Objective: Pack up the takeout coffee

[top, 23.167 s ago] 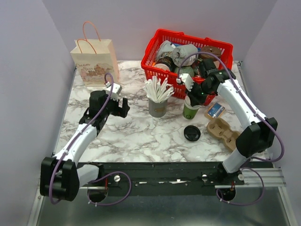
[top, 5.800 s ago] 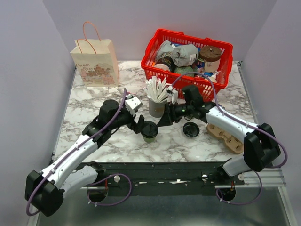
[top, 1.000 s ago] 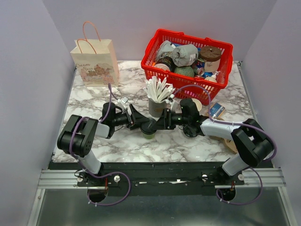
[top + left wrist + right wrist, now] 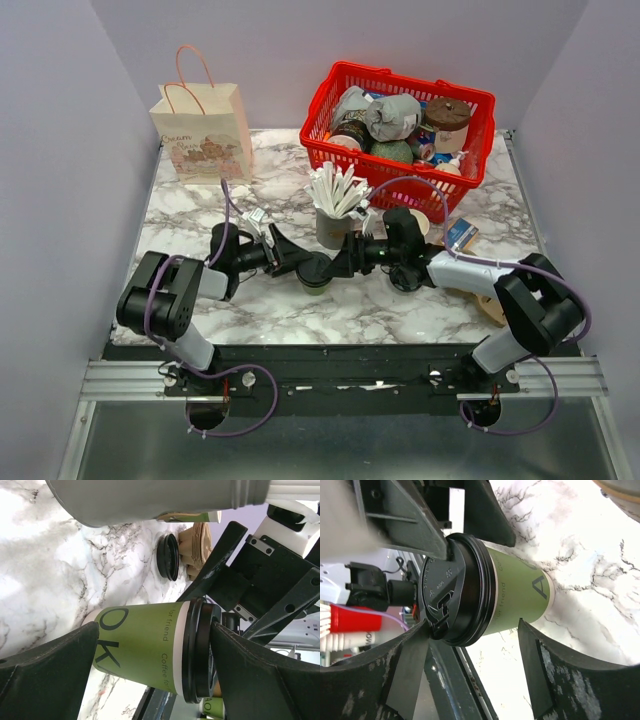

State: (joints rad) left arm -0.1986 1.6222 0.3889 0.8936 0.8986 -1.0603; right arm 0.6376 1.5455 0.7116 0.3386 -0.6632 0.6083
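Note:
The takeout coffee (image 4: 318, 271) stands upright on the marble table (image 4: 200, 210) in the middle, a green paper cup with a black lid. My left gripper (image 4: 300, 262) reaches in from the left, turned on its side. Its jaws stand wide, one finger by the cup's base and one over the lid (image 4: 200, 650). My right gripper (image 4: 342, 265) comes from the right, also turned. One of its fingers (image 4: 405, 675) touches the lid's edge, while the other (image 4: 540, 675) is clear of the cup (image 4: 520, 595). Neither holds the cup (image 4: 145, 645).
A grey cup of white sticks (image 4: 334, 225) stands just behind the coffee. The red basket (image 4: 340, 160) full of items sits at the back right, and a paper bag (image 4: 203, 140) at the back left. A loose black lid (image 4: 167, 557) and a cardboard carrier (image 4: 197, 542) lie to the right.
My right gripper's jaws have spread wider around the cup. The left arm has drawn back slightly to the left. The cup stays where it was.

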